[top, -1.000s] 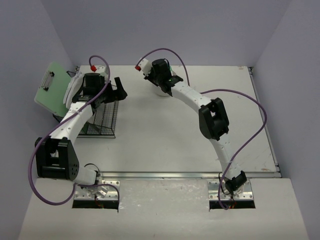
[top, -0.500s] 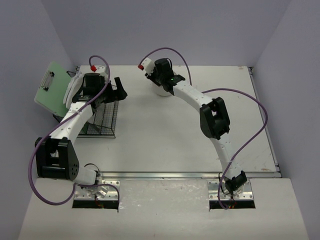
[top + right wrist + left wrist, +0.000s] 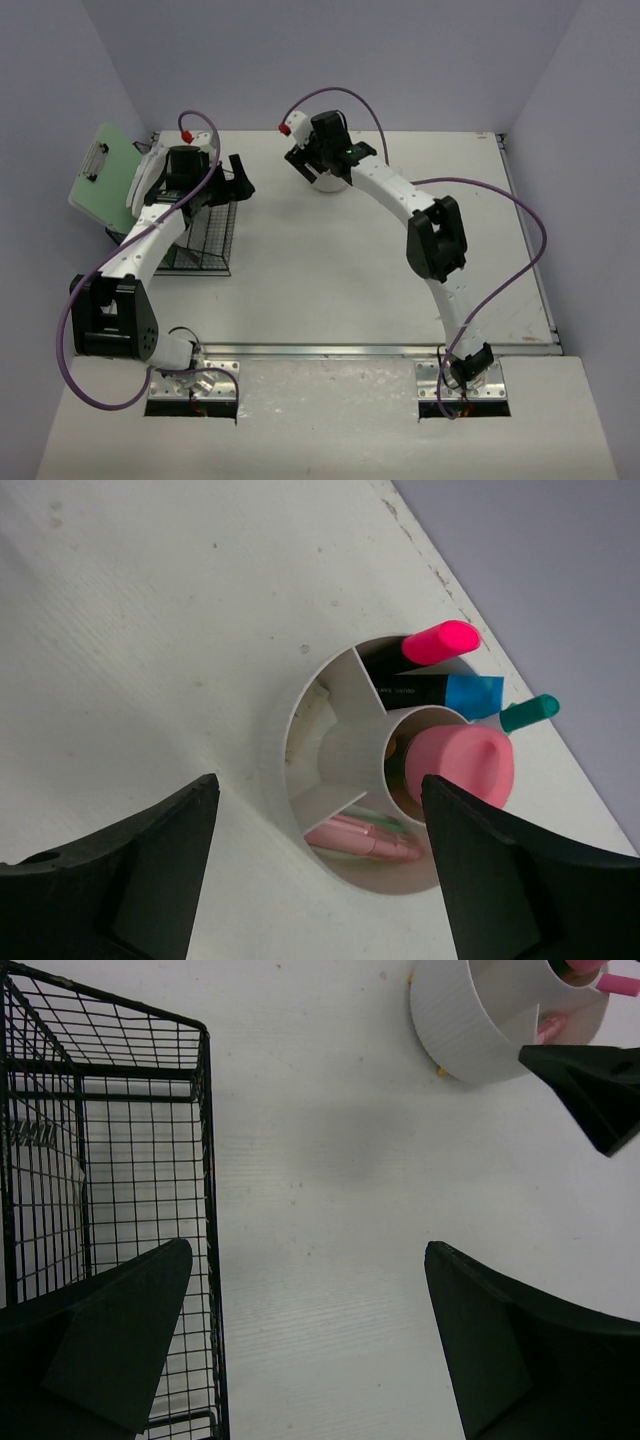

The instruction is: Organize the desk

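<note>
The drop looks done: our right gripper (image 3: 315, 795) gapes empty over the holder (image 3: 345, 755), left gripper (image 3: 308, 1250) wide too; next we lift clear.

The desk (image 3: 330, 280) is a large, flat, off-white rectangular tabletop, lying level and filling most of the overhead view. A metal rail (image 3: 330, 350) runs along its near edge, and pale lavender walls (image 3: 330, 60) close it in at the back and on both sides. Its surface is matte with a fine, faint grain (plain only in the wrist views) and carries a few small specks and light smudges. Along the far edge, where the top meets the back wall, small dark flecks show. The right edge shows as a thin dark line.
</note>
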Robot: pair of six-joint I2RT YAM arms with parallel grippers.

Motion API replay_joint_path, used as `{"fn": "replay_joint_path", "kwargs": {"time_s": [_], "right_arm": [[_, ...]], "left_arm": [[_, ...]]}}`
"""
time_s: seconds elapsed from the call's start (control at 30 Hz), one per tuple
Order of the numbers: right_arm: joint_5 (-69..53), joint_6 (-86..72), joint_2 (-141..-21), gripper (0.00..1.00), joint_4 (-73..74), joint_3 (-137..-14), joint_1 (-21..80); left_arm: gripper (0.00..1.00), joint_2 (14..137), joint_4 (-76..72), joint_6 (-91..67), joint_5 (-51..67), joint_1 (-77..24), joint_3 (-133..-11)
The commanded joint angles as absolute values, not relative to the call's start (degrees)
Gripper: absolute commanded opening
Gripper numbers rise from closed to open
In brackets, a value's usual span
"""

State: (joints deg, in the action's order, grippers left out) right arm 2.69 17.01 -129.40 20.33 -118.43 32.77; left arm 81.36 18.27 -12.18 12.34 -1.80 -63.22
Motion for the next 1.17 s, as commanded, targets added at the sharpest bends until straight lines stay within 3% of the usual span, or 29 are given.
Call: {"fn": "replay_joint_path", "kwargs": {"time_s": [0.0,0.1,0.37,0.43,0.57,0.9,1.13], "right_arm": [[0.6,11.2,-114.8,0.99,22.9,-119.0,32.7],[1.2,9.5,-108.0,0.99,28.4,-114.3,31.4],[-2.4,3.7,-85.0,0.99,28.9,-82.8,18.9],[-4.0,2.0,-79.8,0.99,28.9,-77.0,16.5],[-5.4,0.0,-73.4,0.99,26.5,-67.2,15.8],[-8.9,-4.9,-67.7,0.99,25.1,-57.5,13.7],[-9.4,-5.2,-68.2,0.99,25.4,-57.8,13.8]], "left_arm": [[1.0,78.1,19.2,-8.9,14.7,-1.9,-69.5],[1.0,76.9,23.3,-6.1,15.6,-1.9,-72.1],[1.0,69.5,25.6,1.8,21.9,-1.9,-65.5],[1.0,67.5,25.5,4.4,26.5,-3.5,-63.3],[1.0,64.4,20.8,6.7,20.0,-14.3,-59.4],[1.0,69.5,20.7,6.2,17.2,-20.8,-59.4],[1.0,68.9,21.1,6.1,15.6,-20.8,-59.3]]}}
